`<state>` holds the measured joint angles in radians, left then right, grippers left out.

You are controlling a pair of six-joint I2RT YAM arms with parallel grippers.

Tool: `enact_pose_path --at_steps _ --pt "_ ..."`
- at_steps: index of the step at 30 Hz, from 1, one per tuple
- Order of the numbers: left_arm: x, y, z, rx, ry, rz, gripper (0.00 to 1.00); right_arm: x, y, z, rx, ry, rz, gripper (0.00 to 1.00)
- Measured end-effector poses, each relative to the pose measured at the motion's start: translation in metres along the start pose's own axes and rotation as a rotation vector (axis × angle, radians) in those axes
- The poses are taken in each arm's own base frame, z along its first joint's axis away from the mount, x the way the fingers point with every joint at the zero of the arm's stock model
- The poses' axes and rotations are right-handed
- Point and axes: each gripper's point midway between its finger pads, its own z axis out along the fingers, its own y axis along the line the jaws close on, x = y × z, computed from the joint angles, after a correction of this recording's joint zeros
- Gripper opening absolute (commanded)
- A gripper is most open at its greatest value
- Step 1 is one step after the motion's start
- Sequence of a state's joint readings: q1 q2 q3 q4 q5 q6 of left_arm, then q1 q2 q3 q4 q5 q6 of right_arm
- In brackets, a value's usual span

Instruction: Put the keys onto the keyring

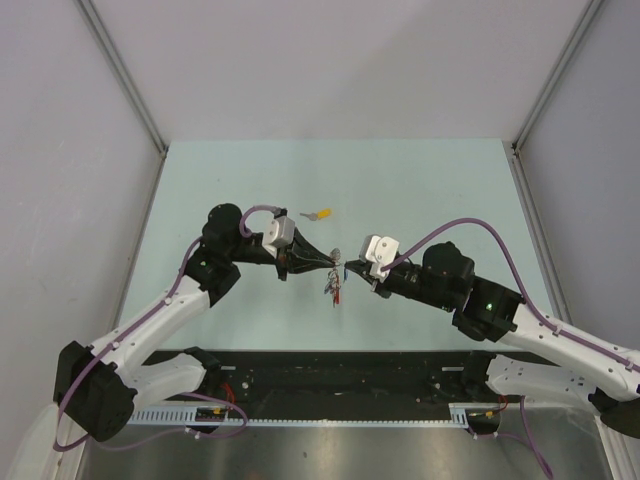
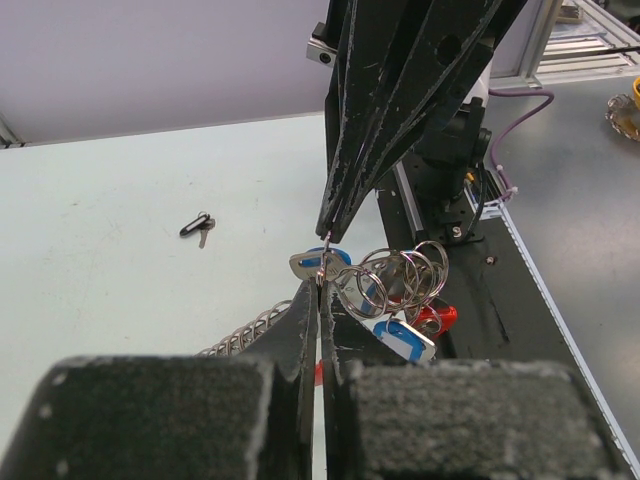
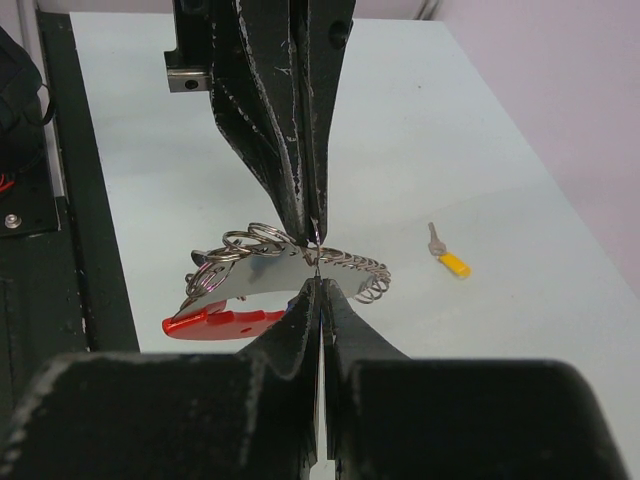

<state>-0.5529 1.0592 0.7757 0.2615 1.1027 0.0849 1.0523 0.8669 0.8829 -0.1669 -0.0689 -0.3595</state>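
Observation:
The keyring (image 1: 335, 275) hangs above the table between both arms as a bunch of silver rings (image 2: 400, 275) with a chain (image 3: 352, 265) and a red-capped key (image 3: 220, 320). My left gripper (image 2: 322, 282) and right gripper (image 3: 318, 283) meet tip to tip, each shut on a thin ring seen edge-on. In the top view the left gripper (image 1: 333, 262) and the right gripper (image 1: 350, 268) nearly touch. One blue-capped key (image 2: 318, 262) sits right at the pinched ring. Another blue-capped key (image 2: 405, 338) dangles lower. A yellow-capped key (image 1: 320, 214) lies loose on the table beyond the grippers.
A small black fob with a tiny key (image 2: 197, 228) lies on the pale green table (image 1: 430, 190). A black rail with cables (image 1: 350, 375) runs along the near edge. Grey walls (image 1: 60, 150) close in both sides and the back.

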Motion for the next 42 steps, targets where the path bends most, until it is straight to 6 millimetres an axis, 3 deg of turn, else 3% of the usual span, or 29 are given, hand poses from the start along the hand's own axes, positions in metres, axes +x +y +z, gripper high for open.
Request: enact_pose_path --at_steps 42 --pt "0.0005 0.0009 -0.0018 -0.028 -0.008 0.006 0.00 -0.0017 -0.0008 0.0002 0.007 -0.007 0.018 0.00"
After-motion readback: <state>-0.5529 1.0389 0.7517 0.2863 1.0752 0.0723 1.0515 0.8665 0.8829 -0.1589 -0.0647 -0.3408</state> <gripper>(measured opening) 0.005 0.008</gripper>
